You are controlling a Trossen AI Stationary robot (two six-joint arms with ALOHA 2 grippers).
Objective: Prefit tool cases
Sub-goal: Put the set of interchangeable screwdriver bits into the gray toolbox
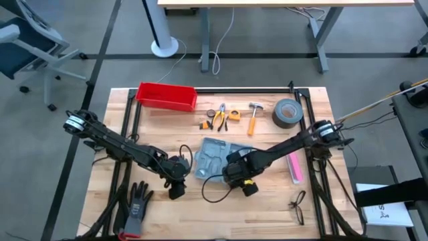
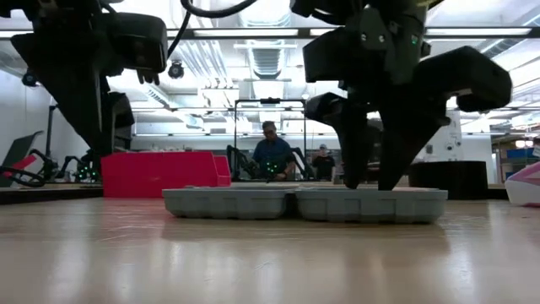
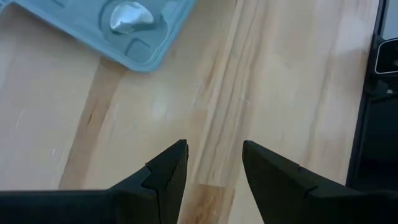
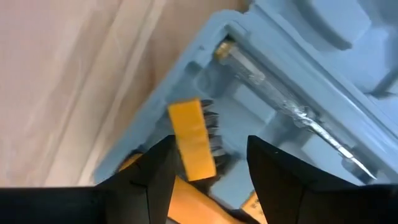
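The grey-blue tool case (image 1: 215, 159) is laid open flat in the middle of the worktop (image 1: 267, 207) so the right tool (image 4: 208, 158), spread over a yellow-handled piece (image 4: 193, 140), can reach its slots, while the left tool (image 3: 214, 165) is kept part-open nearby, holding nothing.

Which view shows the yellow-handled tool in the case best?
Right wrist view: the yellow-handled tool lies in the tool case, between the right gripper's open fingers. In high view the right gripper hides it; low and left wrist views show none.

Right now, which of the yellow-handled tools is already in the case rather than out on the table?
The yellow-handled screwdriver, lying in a moulded slot of the open tool case under the right gripper. The hammer and pliers lie on the table behind it.
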